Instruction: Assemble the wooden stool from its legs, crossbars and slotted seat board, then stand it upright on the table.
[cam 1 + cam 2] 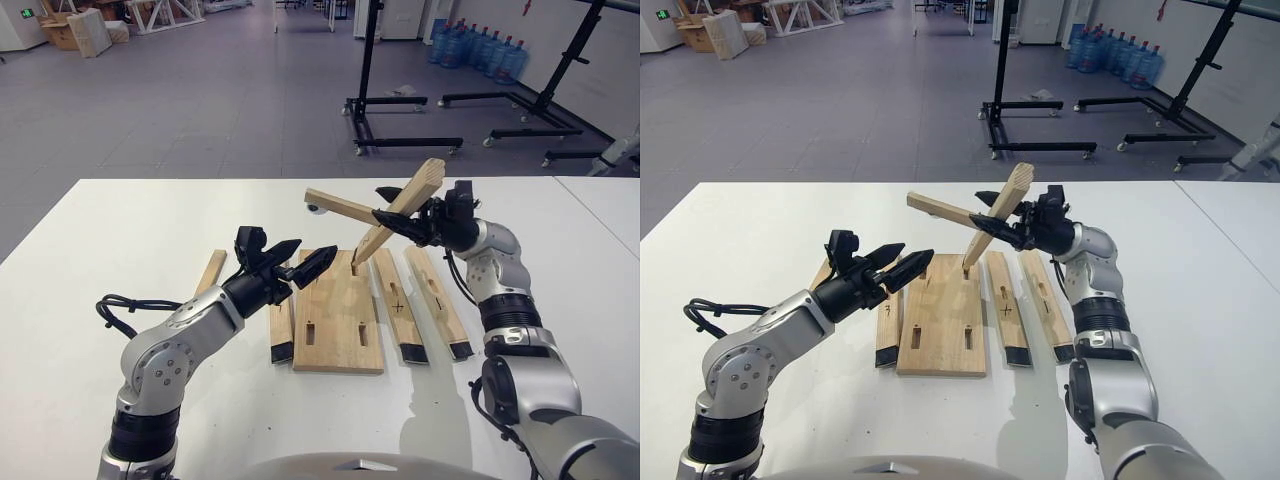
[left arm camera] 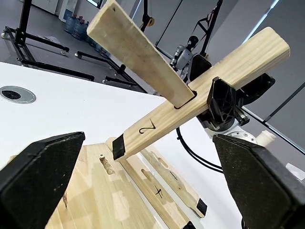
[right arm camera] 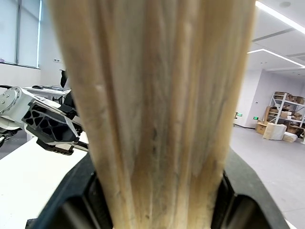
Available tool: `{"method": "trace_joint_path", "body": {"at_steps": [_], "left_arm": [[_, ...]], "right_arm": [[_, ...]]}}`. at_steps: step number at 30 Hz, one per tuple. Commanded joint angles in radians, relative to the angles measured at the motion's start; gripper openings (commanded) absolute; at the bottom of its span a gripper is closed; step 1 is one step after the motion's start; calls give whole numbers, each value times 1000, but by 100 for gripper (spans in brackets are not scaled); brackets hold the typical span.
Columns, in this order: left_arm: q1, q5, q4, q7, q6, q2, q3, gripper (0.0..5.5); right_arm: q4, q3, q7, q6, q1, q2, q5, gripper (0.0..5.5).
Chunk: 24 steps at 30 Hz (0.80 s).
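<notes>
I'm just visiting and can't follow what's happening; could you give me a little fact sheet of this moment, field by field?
Right gripper: shut on a tilted leg
Leg: crossbar stuck through its slot; lower end by a slot in the seat board
Left gripper: open, empty, above the board's left side
Loose legs: two lying on the table right of the board, one left
Progress: seat board lies flat

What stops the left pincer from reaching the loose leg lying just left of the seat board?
Probably nothing, so yes: the left pincer hangs open well above that loose leg, and the held leg stands farther right, over the seat board.
</notes>
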Motion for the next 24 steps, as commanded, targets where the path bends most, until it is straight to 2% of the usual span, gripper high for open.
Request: {"method": "trace_joint_path", "body": {"at_steps": [1, 24], "left_arm": [[9, 5, -9, -2, 12, 5, -6, 491], [12, 9, -8, -4, 6, 2, -15, 491]], "right_arm": [[34, 11, 21, -33, -11, 2, -31, 205], [96, 21, 40, -99, -21, 10, -71, 205]]}}
